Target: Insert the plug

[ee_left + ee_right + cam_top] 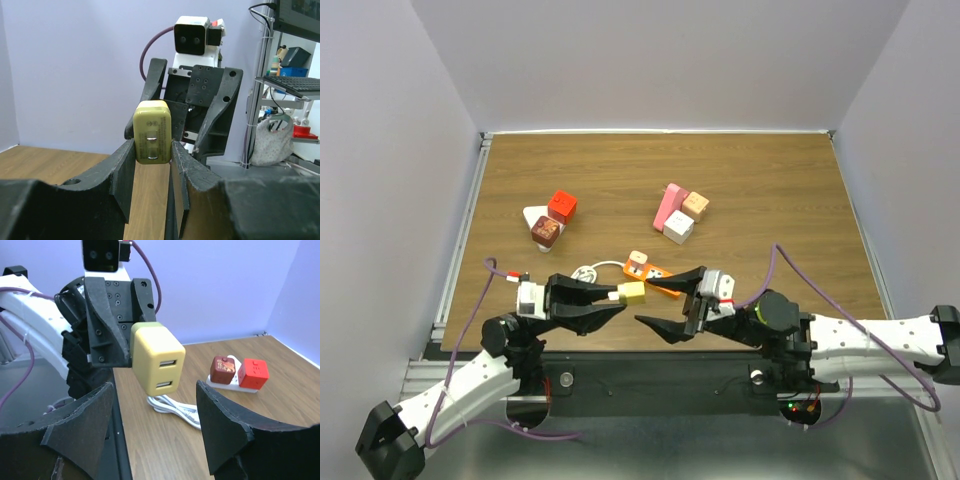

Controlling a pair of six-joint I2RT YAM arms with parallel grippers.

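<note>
Over the near edge of the wooden table [770, 180] the left gripper [620, 300] pinches the yellow plug [632, 291] at its fingertips, the right gripper [653, 301] gaping wide opposite; that shallow hold may twist when pressed into the orange power strip [650, 270] just beyond.

yellow plug [632, 291] | clamped in left end effector [622, 299] | orange power strip [653, 273] | flat

Plug [632, 291] between left gripper [623, 300] fingers, right gripper [653, 303] just right of it, power strip [648, 269] just behind

No legible text anywhere; fine print on the yellow plug [152, 131] unreadable
</note>
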